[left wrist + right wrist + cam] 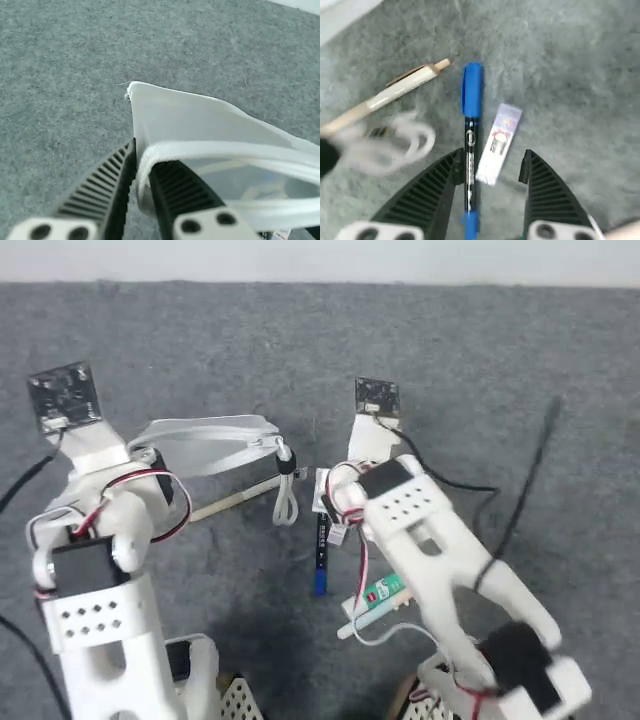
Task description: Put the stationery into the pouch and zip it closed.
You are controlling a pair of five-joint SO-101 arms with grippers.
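Observation:
A translucent white pouch (205, 445) lies open at the back left, its white pull strap (285, 498) looped off one end. My left gripper (142, 175) is shut on the pouch's (200, 125) rim at its corner. A beige pen (235, 502) lies just in front of the pouch. My right gripper (490, 170) hangs open above a blue marker (471, 90) and a small white labelled eraser (498, 142), with both lying between its fingers. The beige pen (395, 95) and strap (395, 142) lie beside them. In the high view the marker (320, 560) pokes out under the right gripper (325, 508).
A white stick with a green label (378, 597) lies partly under the right arm, near the front. Grey carpet (480, 360) covers the whole surface, with open room at the back and right. A black cable (530, 480) trails off to the right.

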